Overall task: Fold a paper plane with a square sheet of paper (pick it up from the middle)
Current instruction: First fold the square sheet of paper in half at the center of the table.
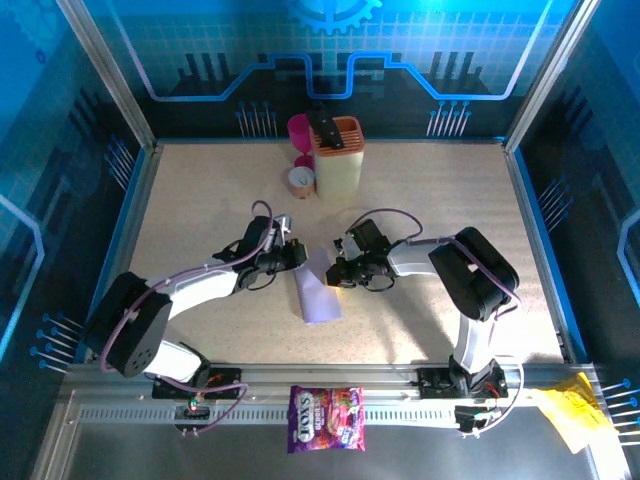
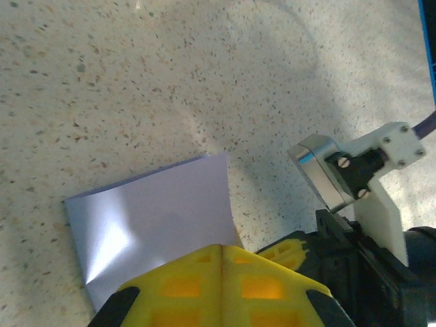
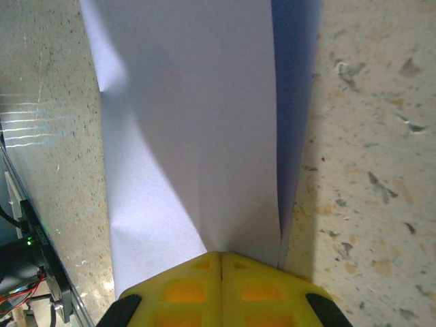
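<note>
At the near rail, a sweets bag point(image 1: 327, 418) and a crumpled yellow paper point(image 1: 575, 405) are lying well apart from the work. Further in, at the middle of the table point(image 1: 200, 200), the sheet of paper point(image 1: 318, 292) is lying as a narrow folded strip, running from the grippers back towards the arm bases.

Judging by that shape, the folding is only getting under way. One lengthwise fold seems to be in, but no pointed nose and no wings are showing, so most of the plane is left to make.

Both arms are reaching inward with their elbows bent low, and their wrists are meeting over the strip. The right gripper point(image 3: 221, 262) is pinching the strip's right long side, about midway along, with two layers of paper spreading out from between its closed yellow fingers. The left gripper point(image 2: 221, 257) is closed tight as well, its tips showing against the sheet. Whether it is pinching the paper, just pressing on it or doing neither, I cannot tell.

Beyond them, at the far side, a pink cup point(image 1: 298, 128) and an orange-topped holder point(image 1: 338, 165) are standing close together.
</note>
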Robot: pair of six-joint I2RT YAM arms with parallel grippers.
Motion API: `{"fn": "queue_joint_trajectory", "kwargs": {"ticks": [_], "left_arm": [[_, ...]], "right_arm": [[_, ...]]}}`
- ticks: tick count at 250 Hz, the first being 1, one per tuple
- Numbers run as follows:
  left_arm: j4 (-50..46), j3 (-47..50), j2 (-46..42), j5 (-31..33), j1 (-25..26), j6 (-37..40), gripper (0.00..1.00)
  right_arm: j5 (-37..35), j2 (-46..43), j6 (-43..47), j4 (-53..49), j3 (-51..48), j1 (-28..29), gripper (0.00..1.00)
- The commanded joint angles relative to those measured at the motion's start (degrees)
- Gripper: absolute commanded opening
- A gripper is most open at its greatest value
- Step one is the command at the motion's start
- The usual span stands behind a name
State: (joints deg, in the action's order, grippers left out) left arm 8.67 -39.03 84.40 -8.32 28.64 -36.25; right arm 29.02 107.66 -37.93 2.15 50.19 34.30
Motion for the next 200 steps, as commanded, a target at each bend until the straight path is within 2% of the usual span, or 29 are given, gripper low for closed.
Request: {"fn": "queue_joint_trajectory", "kwargs": {"ticks": [1,132,200], "left_arm": [[1.3,-1.67,3.28,-2.61,-0.69,2.4,0.04],[8.71,0.11,13.49,0.02,-4.1,1.28,0.0],[10.02,1.79,13.25,-0.05,-5.08,0.74,0.0]], "right_arm": [[-12.62,8.02,0.95,-4.33,-3.92,0.23,0.0],[-12.34,8.36,0.93,-3.38,-4.89,0.15,0.0],[-12.38,8.22,0.84,-3.13,-5.42,0.15,0.0]]}}
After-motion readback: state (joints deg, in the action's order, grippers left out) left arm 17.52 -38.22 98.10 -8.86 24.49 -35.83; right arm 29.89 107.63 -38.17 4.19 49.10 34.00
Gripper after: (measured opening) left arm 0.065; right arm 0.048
